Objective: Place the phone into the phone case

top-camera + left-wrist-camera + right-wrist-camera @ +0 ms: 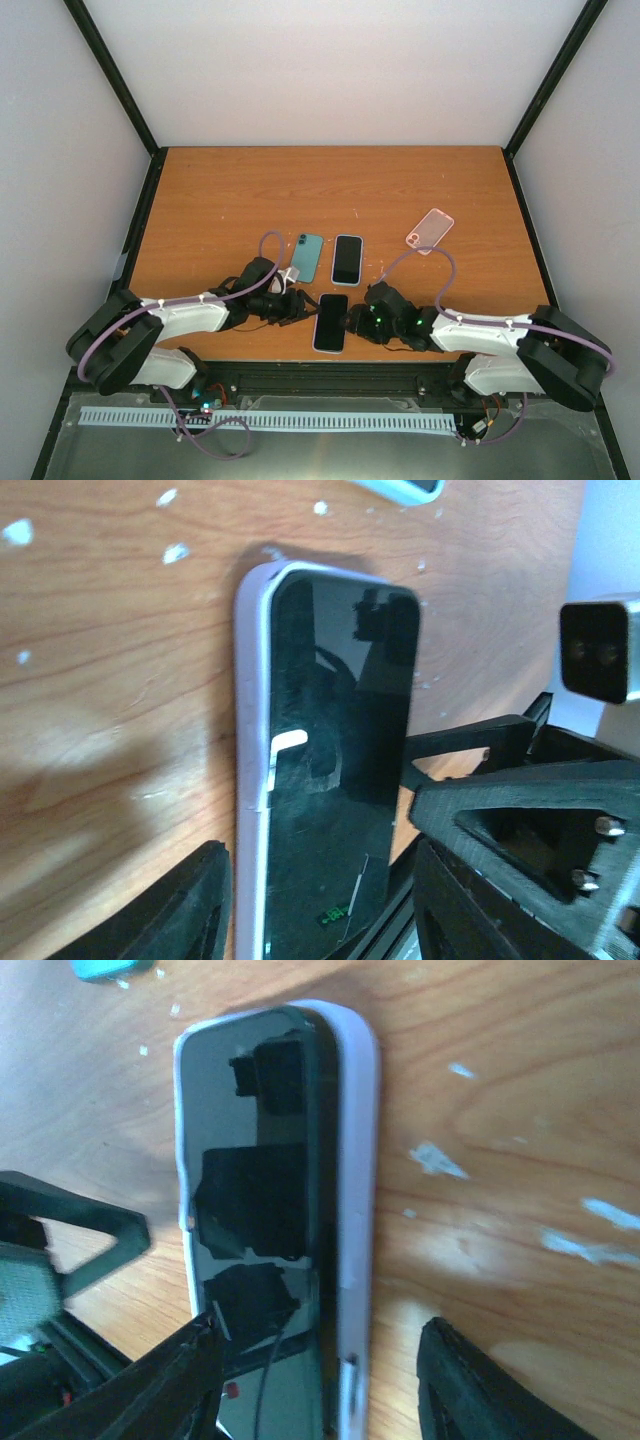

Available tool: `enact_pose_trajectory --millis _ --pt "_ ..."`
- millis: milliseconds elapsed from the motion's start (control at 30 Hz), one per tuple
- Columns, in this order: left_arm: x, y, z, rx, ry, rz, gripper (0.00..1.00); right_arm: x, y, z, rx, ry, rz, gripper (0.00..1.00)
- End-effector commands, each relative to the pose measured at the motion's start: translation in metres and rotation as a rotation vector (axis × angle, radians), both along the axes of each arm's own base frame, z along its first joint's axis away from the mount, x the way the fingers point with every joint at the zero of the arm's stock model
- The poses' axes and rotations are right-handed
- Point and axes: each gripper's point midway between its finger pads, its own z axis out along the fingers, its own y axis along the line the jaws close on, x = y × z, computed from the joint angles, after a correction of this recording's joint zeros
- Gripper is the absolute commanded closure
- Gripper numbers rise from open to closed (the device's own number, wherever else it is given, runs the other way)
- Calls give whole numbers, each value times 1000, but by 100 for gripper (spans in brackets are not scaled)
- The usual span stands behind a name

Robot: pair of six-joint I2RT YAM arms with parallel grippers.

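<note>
A black-screened phone [331,322] lies in a lavender case [250,730] near the table's front edge, between my two grippers. In the left wrist view the phone [340,730] sits against the case's left wall. In the right wrist view the phone [250,1140] shows a dark gap along the case's right wall [358,1160], so it looks tilted rather than flush. My left gripper [298,305] [320,910] is open, its jaws at the phone's left edge. My right gripper [353,321] [320,1390] is open and straddles the phone from the other side.
A teal phone [307,257] and another dark-screened phone [347,260] lie side by side just behind. A clear pink case [430,230] lies at the back right. The table's front edge runs just under both grippers.
</note>
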Motion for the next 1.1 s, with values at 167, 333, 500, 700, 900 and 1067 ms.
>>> enact_pose_trajectory --millis 167,333,500,700,900,1067 --pt "-3 -2 -15 -7 -8 -49 54 14 27 4 134 -12 -21 44" --pt "-6 -5 -15 -30 6 -64 60 21 42 27 236 -61 -2 44" --pt "-6 -6 -12 -34 2 -65 61 28 52 70 369 -162 12 43" --pt "-5 -2 -11 -12 -6 -58 55 29 57 92 452 -189 14 43" --pt "-7 3 -18 21 -6 -58 54 24 60 75 414 -132 43 42" --pt "-9 6 -23 37 0 -52 54 18 64 65 414 -116 81 43"
